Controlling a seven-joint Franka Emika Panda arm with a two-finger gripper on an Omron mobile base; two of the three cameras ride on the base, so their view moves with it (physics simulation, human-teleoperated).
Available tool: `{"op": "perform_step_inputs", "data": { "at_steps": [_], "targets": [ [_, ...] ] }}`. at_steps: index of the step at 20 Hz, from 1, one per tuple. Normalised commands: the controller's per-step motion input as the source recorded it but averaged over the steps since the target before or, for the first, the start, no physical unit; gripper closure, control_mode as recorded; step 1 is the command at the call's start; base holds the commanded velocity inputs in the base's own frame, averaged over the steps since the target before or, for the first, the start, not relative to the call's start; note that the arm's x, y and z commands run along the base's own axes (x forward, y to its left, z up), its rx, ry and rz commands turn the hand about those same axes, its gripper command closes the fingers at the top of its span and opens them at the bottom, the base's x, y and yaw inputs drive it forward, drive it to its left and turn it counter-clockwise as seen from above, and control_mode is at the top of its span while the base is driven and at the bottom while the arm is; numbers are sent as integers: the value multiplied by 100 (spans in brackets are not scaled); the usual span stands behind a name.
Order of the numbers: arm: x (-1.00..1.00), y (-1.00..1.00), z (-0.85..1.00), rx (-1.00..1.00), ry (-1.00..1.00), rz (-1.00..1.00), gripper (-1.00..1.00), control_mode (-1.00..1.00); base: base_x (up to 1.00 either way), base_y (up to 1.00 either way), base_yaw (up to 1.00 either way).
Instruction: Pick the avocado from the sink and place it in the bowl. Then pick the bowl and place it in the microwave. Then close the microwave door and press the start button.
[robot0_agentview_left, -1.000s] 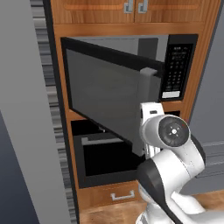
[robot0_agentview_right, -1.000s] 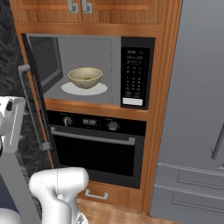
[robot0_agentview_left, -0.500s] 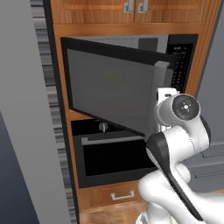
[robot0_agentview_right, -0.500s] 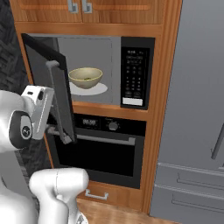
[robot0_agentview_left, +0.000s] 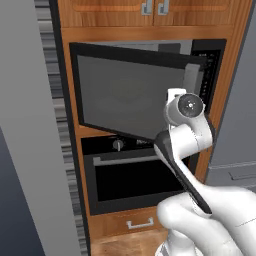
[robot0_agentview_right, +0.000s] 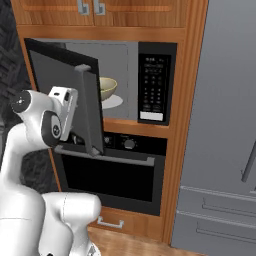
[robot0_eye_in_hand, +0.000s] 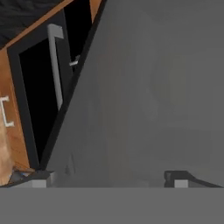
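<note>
1. My claw (robot0_eye_in_hand: 109, 175): a two-finger gripper on my white arm, spread wide and grasping nothing. In the hand view the two dark tips stand well apart, hard up against a flat grey pane.

2. Microwave door (robot0_agentview_right: 75, 95): black-framed, with a large grey window and a vertical grey bar handle (robot0_agentview_right: 92, 107) on its free edge. It stands half swung, hinged at the left, its free edge toward me. My hand is at its outer face, just left of the handle in the right base view. I judge the closing push to be in hand.

3. Handling of the door: a stiff, light panel on a hinge that should swing freely, so it needs no grip. A flat push on the window near the handle side, far from the hinge, gives the most leverage. The smooth pane may let my tips slide (watch for skidding toward the frame).

4. Microwave (robot0_agentview_right: 127, 80): built in, with a grey interior, a white round plate and a black keypad panel (robot0_agentview_right: 154, 82) on the right.

5. Bowl (robot0_agentview_right: 107, 88): round, beige, seated on the white plate inside the cavity. Whether the avocado lies in it I cannot tell.

6. Black oven (robot0_agentview_left: 135, 175): below the microwave, with a horizontal handle. It is no part of the job.

7. Remaining, by my estimate: latch the door, then press start on the keypad.
</note>
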Motion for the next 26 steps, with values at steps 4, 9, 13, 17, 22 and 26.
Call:
{"op": "perform_step_inputs", "data": {
  "at_steps": [4,9,13,17,22,26],
  "targets": [
    [85,0,-14,0,0,0,-100,-100,0,0,0],
    [90,0,-6,0,0,0,-100,-100,0,0,0],
    [91,0,-8,0,-1,0,-100,-100,0,0,0],
    [83,-8,-1,0,-4,0,-100,-100,0,0,0],
    [79,-14,0,0,-3,0,-100,-100,0,0,0],
    [84,-13,-8,0,-2,0,-100,-100,0,0,0]
  ]
}}
